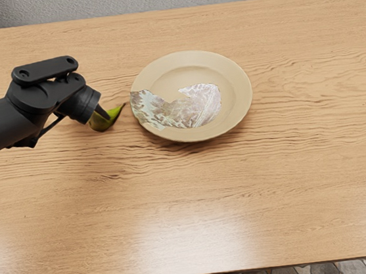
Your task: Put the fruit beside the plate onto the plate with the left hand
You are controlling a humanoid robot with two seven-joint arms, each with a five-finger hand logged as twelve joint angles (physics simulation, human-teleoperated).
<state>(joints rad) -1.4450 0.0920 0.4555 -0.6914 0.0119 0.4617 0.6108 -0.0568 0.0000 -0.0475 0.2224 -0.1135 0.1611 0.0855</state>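
Observation:
A small green-yellow fruit [107, 118], pointed at its right end, lies on the wooden table just left of the plate. My black left hand [65, 91] reaches in from the left edge and sits over the fruit's left side, hiding that part of it. Whether the hand holds the fruit does not show. The round beige plate [228, 72] stands right of the fruit, near the table's middle, with a grey-white marbled patch in its centre. The fruit's tip almost reaches the plate's left rim. No fruit is on the plate.
The wooden table [191, 209] fills the view, with its front edge near the bottom and its far edge along the top. A bright reflection lies on the wood in front of the plate.

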